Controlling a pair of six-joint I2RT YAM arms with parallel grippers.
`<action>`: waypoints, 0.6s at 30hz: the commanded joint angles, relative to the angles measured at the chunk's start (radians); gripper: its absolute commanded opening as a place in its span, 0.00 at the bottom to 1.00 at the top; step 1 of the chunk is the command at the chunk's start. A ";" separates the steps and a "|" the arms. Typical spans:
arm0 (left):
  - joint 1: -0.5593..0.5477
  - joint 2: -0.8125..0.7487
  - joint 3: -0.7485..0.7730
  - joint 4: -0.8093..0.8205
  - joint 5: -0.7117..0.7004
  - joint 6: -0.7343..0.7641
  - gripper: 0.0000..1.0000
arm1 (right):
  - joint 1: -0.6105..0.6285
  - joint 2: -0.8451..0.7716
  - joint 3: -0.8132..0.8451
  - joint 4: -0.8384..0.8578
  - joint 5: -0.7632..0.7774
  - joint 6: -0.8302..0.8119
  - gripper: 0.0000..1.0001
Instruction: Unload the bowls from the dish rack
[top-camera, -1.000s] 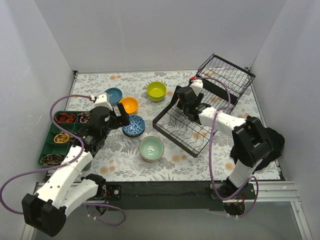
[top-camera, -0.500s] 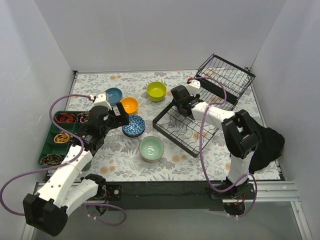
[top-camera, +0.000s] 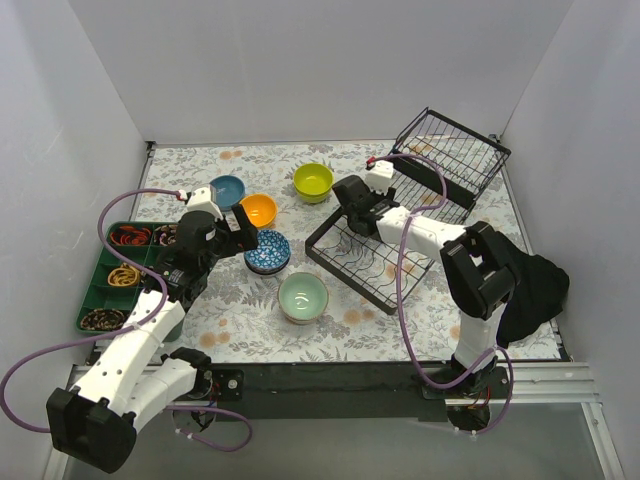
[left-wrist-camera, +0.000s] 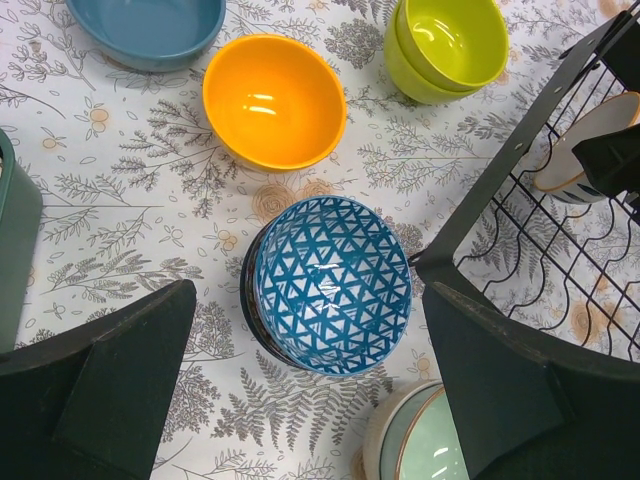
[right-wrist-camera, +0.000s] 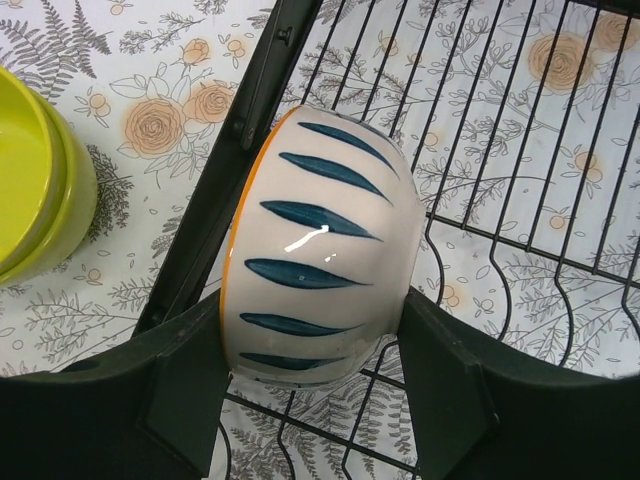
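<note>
A white bowl with blue stripes (right-wrist-camera: 320, 250) lies on its side at the left end of the black dish rack (top-camera: 375, 262). My right gripper (right-wrist-camera: 312, 310) is shut on it, one finger on the orange rim and the other on the base. The same bowl (left-wrist-camera: 585, 140) shows in the left wrist view. On the table stand a blue bowl (top-camera: 227, 190), an orange bowl (top-camera: 258, 210), stacked lime bowls (top-camera: 313, 181), a blue triangle-patterned stack (left-wrist-camera: 330, 285) and a pale-green bowl (top-camera: 303, 297). Above the patterned stack hovers my left gripper (left-wrist-camera: 305, 300), open and empty.
The rack's raised wire tier (top-camera: 455, 150) stands tilted at the back right. A green compartment tray (top-camera: 95, 290) with small items sits at the left edge. White walls close in on three sides. A black cloth (top-camera: 540, 290) lies at the right.
My right gripper moved down a little at the rack's left end and closed round the striped bowl. The left arm and the bowls on the table stayed put.
</note>
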 joint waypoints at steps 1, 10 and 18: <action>0.006 -0.015 -0.017 0.017 0.011 0.004 0.98 | 0.013 -0.075 0.025 0.008 0.110 -0.033 0.29; 0.008 -0.001 -0.018 0.026 0.066 0.013 0.98 | 0.017 -0.303 -0.160 0.116 0.018 -0.082 0.20; 0.008 0.022 -0.025 0.054 0.173 0.033 0.98 | 0.017 -0.563 -0.393 0.303 -0.243 -0.122 0.18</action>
